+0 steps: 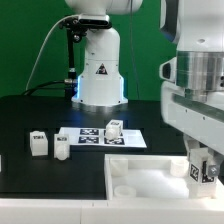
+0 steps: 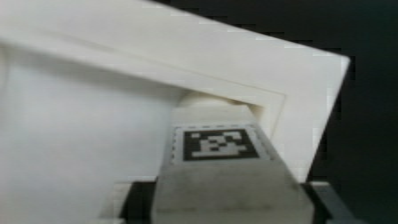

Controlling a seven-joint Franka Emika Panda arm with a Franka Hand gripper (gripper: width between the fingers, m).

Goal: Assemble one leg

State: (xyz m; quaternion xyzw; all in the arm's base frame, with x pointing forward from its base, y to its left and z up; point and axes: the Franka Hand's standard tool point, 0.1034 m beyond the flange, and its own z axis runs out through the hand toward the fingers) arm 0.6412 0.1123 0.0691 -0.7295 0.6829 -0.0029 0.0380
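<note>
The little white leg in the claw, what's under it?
Under the leg is a corner of the big white panel. The claw grips the leg there. The leg hides the spot right beneath it, so whether it touches the panel can't be seen.
</note>
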